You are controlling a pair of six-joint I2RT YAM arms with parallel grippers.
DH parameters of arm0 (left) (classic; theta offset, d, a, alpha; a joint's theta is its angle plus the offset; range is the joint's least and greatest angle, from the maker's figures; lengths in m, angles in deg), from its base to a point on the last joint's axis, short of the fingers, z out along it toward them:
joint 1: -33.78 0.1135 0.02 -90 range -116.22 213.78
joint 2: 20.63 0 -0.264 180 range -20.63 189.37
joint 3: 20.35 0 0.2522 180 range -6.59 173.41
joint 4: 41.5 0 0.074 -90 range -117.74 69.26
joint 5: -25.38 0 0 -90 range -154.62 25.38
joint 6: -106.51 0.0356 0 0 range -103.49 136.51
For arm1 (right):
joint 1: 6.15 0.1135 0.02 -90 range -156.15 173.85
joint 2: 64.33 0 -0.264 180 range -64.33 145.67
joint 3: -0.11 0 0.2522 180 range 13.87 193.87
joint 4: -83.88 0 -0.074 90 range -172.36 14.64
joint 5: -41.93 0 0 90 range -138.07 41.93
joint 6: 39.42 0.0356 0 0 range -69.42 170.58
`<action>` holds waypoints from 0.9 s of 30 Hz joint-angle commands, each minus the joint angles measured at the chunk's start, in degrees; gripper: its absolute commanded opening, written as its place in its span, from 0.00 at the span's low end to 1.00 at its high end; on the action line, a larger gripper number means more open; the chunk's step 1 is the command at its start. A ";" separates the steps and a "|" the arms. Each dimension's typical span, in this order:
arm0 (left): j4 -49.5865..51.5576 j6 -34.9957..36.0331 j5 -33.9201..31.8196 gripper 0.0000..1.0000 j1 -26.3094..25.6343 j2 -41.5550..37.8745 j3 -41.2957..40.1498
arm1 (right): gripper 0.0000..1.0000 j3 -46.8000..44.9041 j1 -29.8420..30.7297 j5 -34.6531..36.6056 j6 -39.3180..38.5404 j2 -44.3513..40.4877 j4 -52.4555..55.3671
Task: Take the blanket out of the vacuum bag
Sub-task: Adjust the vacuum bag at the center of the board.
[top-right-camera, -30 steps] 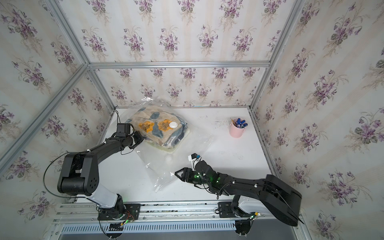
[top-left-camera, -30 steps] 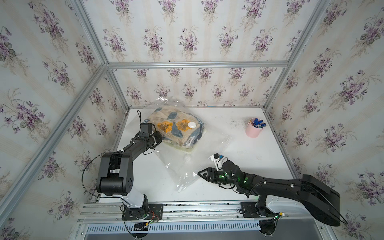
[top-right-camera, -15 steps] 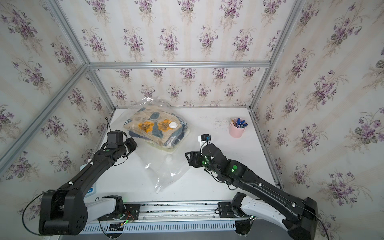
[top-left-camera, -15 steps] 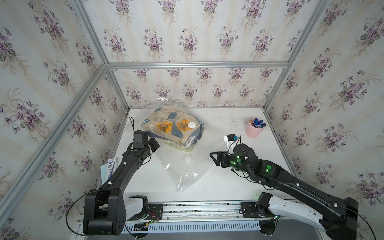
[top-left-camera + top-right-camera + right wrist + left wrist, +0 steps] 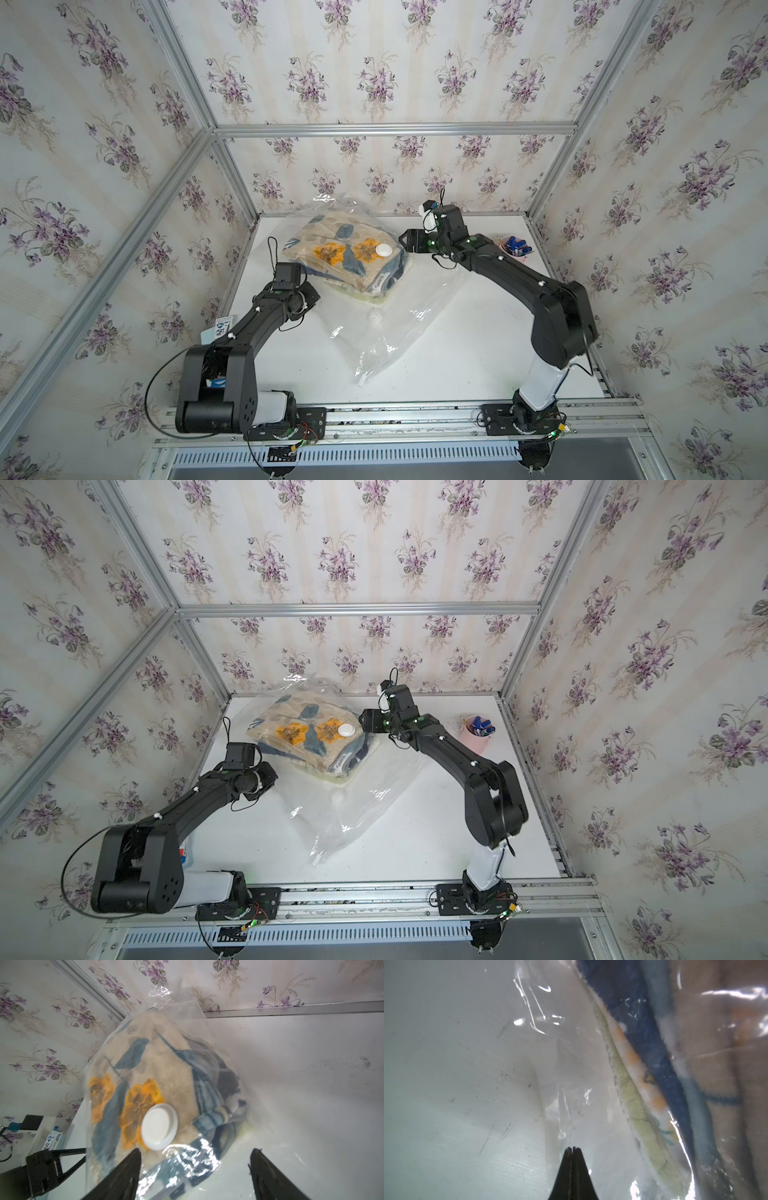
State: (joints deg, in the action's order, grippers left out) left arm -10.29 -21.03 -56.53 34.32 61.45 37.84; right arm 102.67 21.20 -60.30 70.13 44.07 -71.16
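The vacuum bag (image 5: 415, 320) lies on the white desk (image 5: 478, 365), running in both top views from the upper centre of the frame down toward the lower centre. The blanket (image 5: 340, 253), beige with orange flowers and blue leaves, sits folded inside its upper end, close to the back wall; the lower half of the bag is flat, empty, crinkled film; the round white valve cap (image 5: 383, 249) rides on the top face, over the blanket's right side. The left arm comes in from the lower left; the left fingers (image 5: 572, 1150) are pressed together, tips low at the edge of the clear film, just beside the blanket's stacked folds; whether any film is caught between them I cannot tell. The right arm reaches up from the lower right; the right fingers (image 5: 408, 242) stand well apart just right of the cap, pointed at the blanket end of the bag; the right wrist view shows cap and wrapped blanket between the two spread fingers, nothing clamped; whether a finger touches the film I cannot tell. A pink cup (image 5: 478, 735) holding blue things stands at the right of the desk, well apart from the bag.
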 commanded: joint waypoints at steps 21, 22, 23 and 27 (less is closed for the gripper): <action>-4.89 0.81 0.64 0.00 -0.01 21.21 15.36 | 0.55 -12.04 0.41 -19.40 8.81 8.94 -17.79; -5.51 1.36 1.44 0.00 -0.07 21.57 15.95 | 0.55 -12.72 0.39 -18.95 8.87 8.09 -17.81; -5.99 1.94 2.07 0.00 -0.10 21.79 16.46 | 0.55 -13.30 0.47 -18.96 9.03 7.32 -18.01; -2.29 2.82 0.82 0.00 -0.13 21.41 17.79 | 0.56 -14.22 0.43 -16.12 9.05 4.62 -16.40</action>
State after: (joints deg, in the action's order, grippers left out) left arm -13.61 -19.81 -56.24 34.25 83.42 55.15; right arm 88.74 21.49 -77.65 78.96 50.37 -88.01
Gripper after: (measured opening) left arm 0.052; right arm 0.554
